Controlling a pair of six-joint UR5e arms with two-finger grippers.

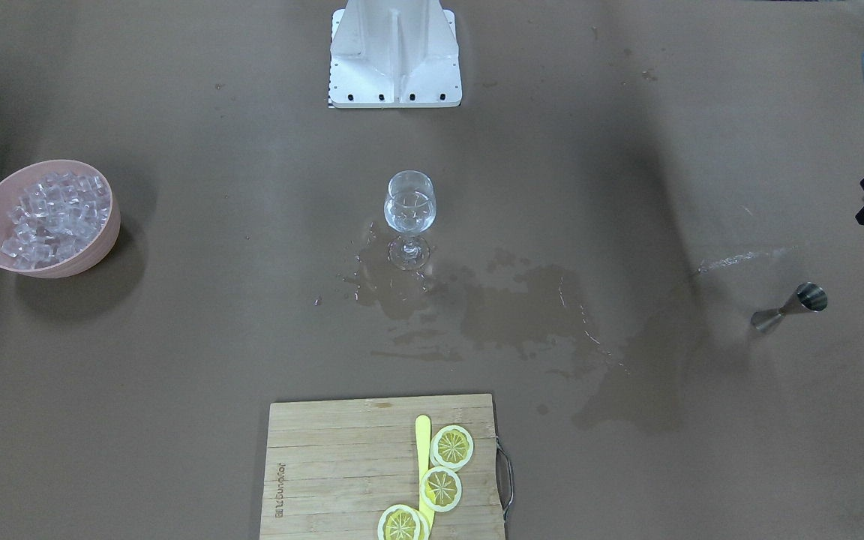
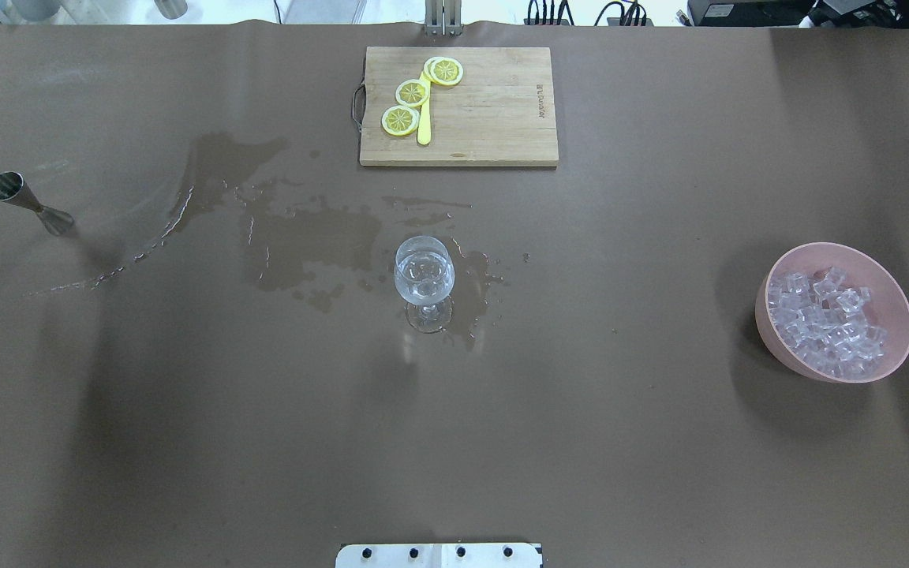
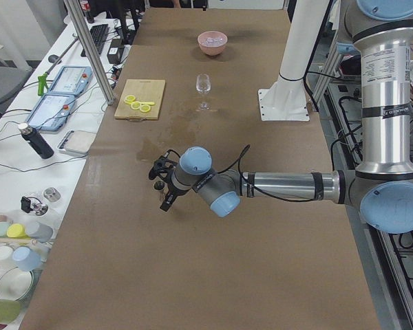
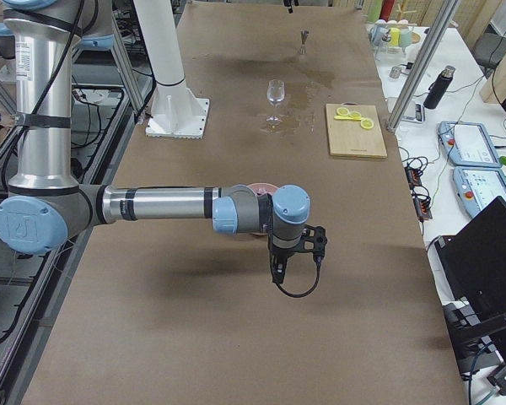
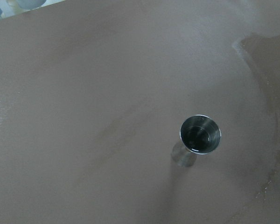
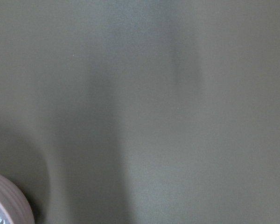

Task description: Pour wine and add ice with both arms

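Wine (image 2: 424,284) — in glass (image 1: 409,225), counter centre, spill (image 2: 312,244) spreading leftward. Ice (image 2: 821,319) — pink bowl (image 2: 892,304), right end. Jigger (image 2: 28,203), left end. Board (image 2: 494,110), lemon slices (image 2: 412,92), far edge. Left gripper (image 3: 164,192), right gripper (image 4: 280,270): open, empty.

The brown bench (image 2: 186,442) carries a wine glass (image 2: 424,278) upright at its middle, its foot in a wet patch (image 2: 308,241) that spreads toward the robot's left (darker than the dry covering). A steel jigger (image 2: 28,203) stands at the left end and a pink bowl (image 2: 770,331) of ice (image 2: 821,319) at the right. A wooden cutting board (image 2: 494,118) lies at the far edge, and the base of a white stand (image 1: 394,60) sits at the robot's edge.
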